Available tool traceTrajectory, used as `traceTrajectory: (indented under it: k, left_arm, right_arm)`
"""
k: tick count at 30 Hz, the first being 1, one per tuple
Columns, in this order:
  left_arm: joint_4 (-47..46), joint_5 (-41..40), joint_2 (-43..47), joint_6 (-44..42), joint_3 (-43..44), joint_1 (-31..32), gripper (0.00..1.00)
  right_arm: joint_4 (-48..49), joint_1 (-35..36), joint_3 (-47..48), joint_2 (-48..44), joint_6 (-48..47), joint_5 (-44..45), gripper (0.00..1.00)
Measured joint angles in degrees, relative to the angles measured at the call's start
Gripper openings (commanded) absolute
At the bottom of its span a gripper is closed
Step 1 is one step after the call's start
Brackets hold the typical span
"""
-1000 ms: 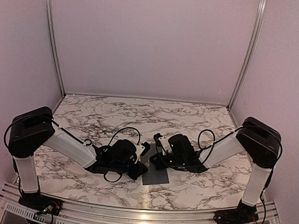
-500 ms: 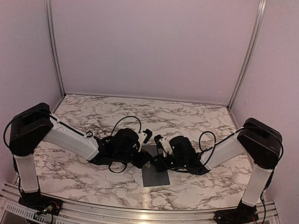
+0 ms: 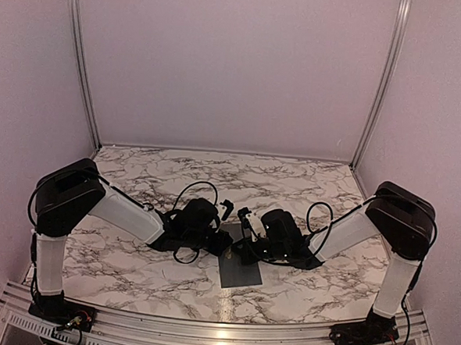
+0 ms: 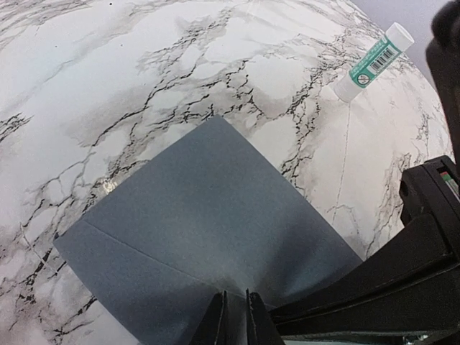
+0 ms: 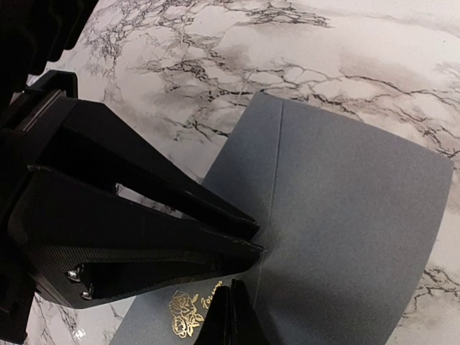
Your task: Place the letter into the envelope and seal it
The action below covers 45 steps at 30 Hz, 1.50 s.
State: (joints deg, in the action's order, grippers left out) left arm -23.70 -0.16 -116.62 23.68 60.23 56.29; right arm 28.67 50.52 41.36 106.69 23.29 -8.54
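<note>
- Envelope (image 3: 241,273) lies flat on the desk (image 3: 215,171), with both hands meeting over it.
- Left hand (image 4: 235,316) pinches one envelope edge, fingers almost together.
- Right hand (image 5: 230,310) is closed, tips on the envelope's face beside the gold emblem (image 5: 188,314).
- Bare marble surrounds the envelope's free edges; a tube (image 4: 374,61) lies well beyond its far corner.

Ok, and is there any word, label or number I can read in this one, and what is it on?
No text reads in full.
envelope: a gold rose emblem with gold script beside it; the script is too small and partly hidden to read.
white-and-green tube: a barcode on its green band; digits and any wording are too small to read.
Top view: too far off to show any text.
</note>
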Motion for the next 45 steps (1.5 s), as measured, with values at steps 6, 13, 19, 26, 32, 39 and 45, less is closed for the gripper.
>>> traceTrajectory:
  k: [6,13,19,26,32,39,45]
  left_arm:
    - [-0.66,0.0,-0.81,0.63,0.15,-0.26,0.11]
    - [-1.66,-0.39,-1.25,0.79,0.15,-0.22,0.11]
    - [-2.16,-0.76,-1.46,0.79,0.13,-0.22,0.11]
    - [-2.36,-0.79,-1.46,0.79,0.02,-0.24,0.1]
    - [-2.75,-0.76,-1.46,0.81,-0.17,-0.24,0.1]
    - [-3.48,-0.76,-1.46,0.79,-0.63,-0.26,0.1]
    - [-3.98,-0.76,-1.46,0.76,-0.92,-0.26,0.1]
  right_arm:
    - [-0.48,0.02,-0.2,-0.48,0.0,-0.2,0.0]
    - [-3.45,0.61,-1.55,-3.08,0.0,-0.42,0.0]
    - [-8.35,2.38,-2.51,-7.15,-0.02,-0.44,0.0]
    - [-9.7,2.95,-2.54,-12.66,-0.02,-1.01,0.0]
    - [-9.44,2.95,-0.22,-10.43,-0.02,-1.01,0.0]
    - [-8.2,2.95,3.72,-1.42,0.09,-1.68,0.0]
    - [-6.12,2.95,3.93,0.35,0.52,-1.11,0.0]
